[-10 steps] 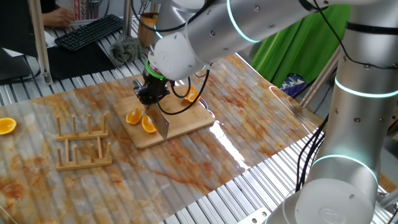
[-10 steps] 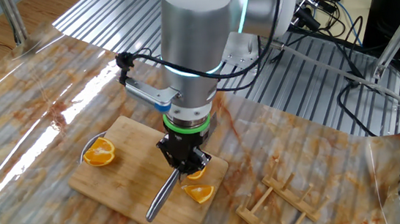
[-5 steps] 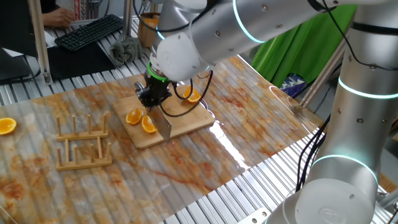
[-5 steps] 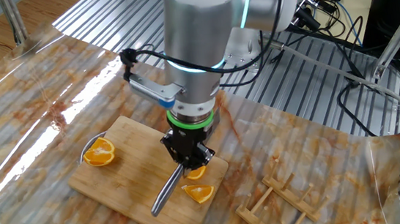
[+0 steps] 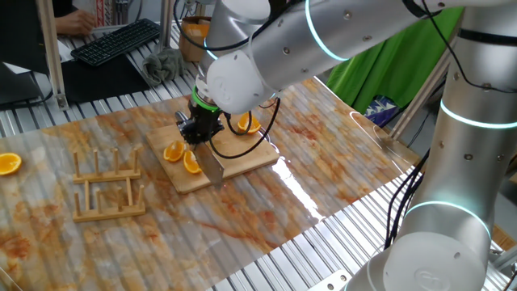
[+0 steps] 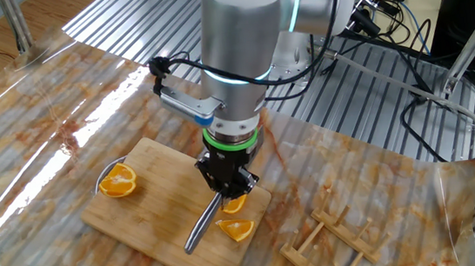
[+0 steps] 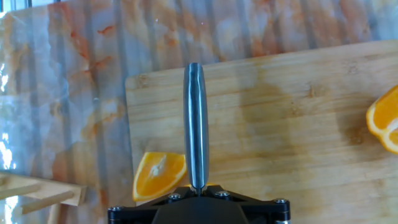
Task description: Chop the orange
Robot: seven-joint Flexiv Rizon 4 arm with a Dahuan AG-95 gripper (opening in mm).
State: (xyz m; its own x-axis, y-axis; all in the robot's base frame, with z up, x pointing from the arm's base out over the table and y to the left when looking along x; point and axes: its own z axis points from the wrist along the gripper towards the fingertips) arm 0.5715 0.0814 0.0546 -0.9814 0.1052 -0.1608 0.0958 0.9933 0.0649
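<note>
A knife (image 6: 201,227) is held clamped between the nearly closed fingers of the gripper (image 6: 228,183), which points straight down over the board (image 6: 149,163). In the hand view the knife's handle runs straight out from the fingers over the board.

The cutting step is judged to be in hand. The orange (image 6: 236,229) already lies in pieces on the board: one wedge (image 7: 159,175) is seen just to one side of the blade, close under the fingers, and in the other fixed view a second wedge (image 6: 233,205) is seen right at the fingertips, partly hidden by them. Whether the edge is touching fruit or board cannot be told.

For the next move, the edge would need to be lined up squarely over a wedge and pressed down through it to the wood; a small wedge is likely to slide or roll aside if it is caught off-centre.

Counted: one knife, one board, two wedges beside the blade, one rounder half (image 6: 118,181) well away from the fingers at the far end of the board, one more orange piece (image 5: 9,163) off the board near the table's edge, and one wooden rack (image 5: 107,186).
</note>
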